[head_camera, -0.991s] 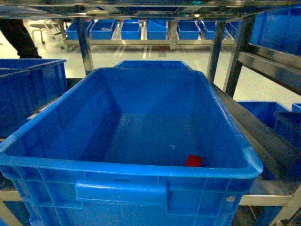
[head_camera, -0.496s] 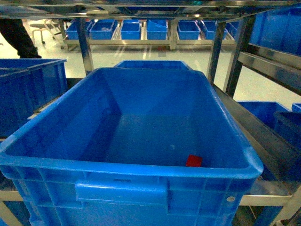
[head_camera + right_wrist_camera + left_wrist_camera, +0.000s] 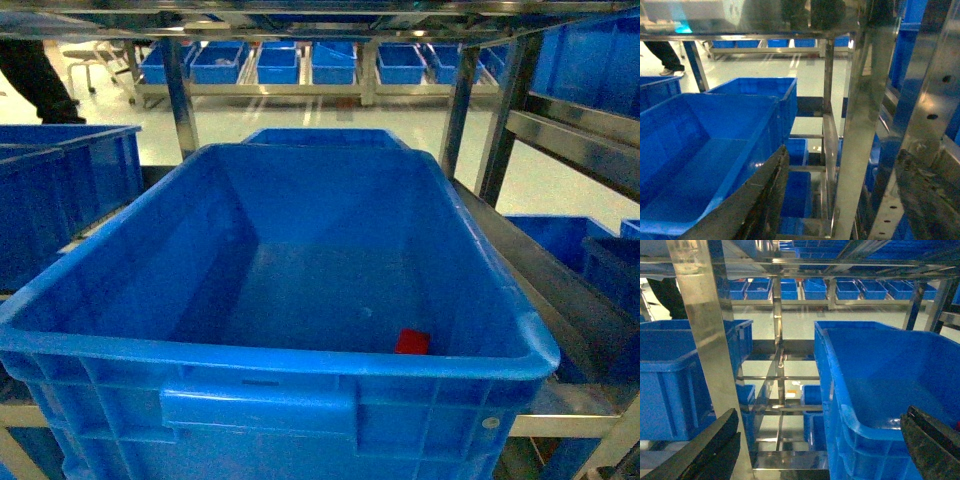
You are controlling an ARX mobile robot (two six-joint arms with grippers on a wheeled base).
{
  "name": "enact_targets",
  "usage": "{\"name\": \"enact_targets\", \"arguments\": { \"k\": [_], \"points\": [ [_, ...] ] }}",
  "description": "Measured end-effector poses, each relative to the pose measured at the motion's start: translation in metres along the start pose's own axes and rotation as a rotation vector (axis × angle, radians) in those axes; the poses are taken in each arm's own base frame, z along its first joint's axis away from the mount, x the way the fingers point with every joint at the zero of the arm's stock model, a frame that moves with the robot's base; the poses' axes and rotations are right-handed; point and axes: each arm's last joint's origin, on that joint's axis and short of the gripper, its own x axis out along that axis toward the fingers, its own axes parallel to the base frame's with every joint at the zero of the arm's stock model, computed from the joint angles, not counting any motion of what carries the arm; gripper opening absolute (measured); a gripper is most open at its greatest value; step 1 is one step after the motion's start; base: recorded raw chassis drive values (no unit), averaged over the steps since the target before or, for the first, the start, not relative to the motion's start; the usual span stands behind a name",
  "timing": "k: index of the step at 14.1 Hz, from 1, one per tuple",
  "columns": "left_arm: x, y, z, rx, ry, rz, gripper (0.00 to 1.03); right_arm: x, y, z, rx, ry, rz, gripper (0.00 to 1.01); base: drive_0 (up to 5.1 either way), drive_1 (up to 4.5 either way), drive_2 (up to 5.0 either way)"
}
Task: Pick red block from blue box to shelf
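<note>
Left gripper (image 3: pixel 815 450) and right gripper (image 3: pixel 840 200) outside the blue box (image 3: pixel 300 355), fingers wide apart, empty. Red block (image 3: pixel 412 342) near-right inside, in head view and barely in left wrist view.

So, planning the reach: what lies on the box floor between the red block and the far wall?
Nothing: in the head view the blue box floor from the red block back to its far wall is bare.
</note>
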Motion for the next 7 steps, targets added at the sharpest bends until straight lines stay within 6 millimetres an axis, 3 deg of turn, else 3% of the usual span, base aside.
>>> {"name": "enact_targets", "arguments": {
  "k": [5, 7],
  "points": [
    [0.000, 0.000, 0.000, 0.000, 0.000, -0.001, 0.98, -0.011, 0.000, -0.034, -0.005, 0.011, -0.002, 0.04, 0.0, 0.00, 0.0],
    [0.000, 0.000, 0.000, 0.000, 0.000, -0.001, 0.98, -0.014, -0.001, -0.042, -0.008, 0.016, -0.002, 0.02, 0.0, 0.00, 0.0]
  ]
}}
